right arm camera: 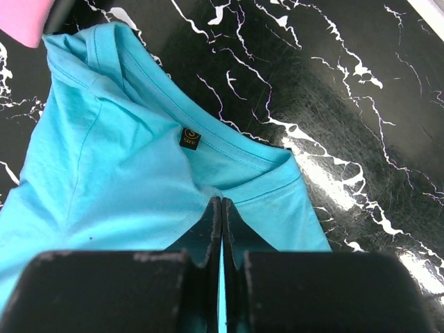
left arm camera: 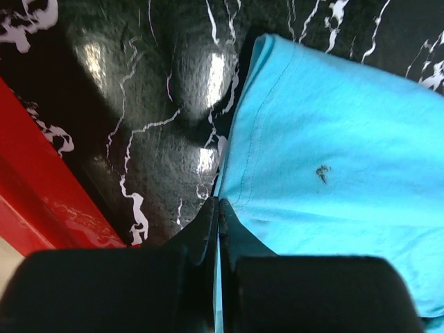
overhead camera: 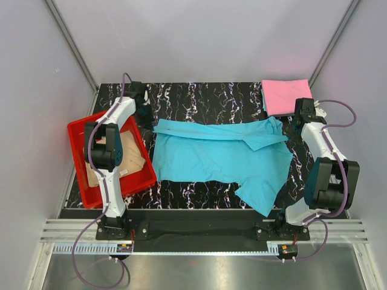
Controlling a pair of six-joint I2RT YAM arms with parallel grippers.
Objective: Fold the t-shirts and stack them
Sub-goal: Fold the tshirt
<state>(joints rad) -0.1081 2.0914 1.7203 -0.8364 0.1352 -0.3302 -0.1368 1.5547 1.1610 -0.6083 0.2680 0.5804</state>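
Clenched, the left claw (left arm camera: 216, 202) and right claw (right arm camera: 220, 201) are flanking the turquoise t-shirt (overhead camera: 217, 157) at nine and three o'clock, probably to stretch it flat for folding.

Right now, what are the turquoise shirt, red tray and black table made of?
Turquoise short-sleeved shirt: soft matte knit cloth, likely cotton; it wrinkles, hems stitched.
Red rectangular tray: probably plastic, glossy rim.
Black white-veined tabletop: polished marble look, mirrors lights; possibly laminate.

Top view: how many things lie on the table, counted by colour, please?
Turquoise t-shirts: 2
Pink t-shirt: 1
Tan cloth, partly hidden by the left arm: 1
Red tray: 1
Total: at least 5
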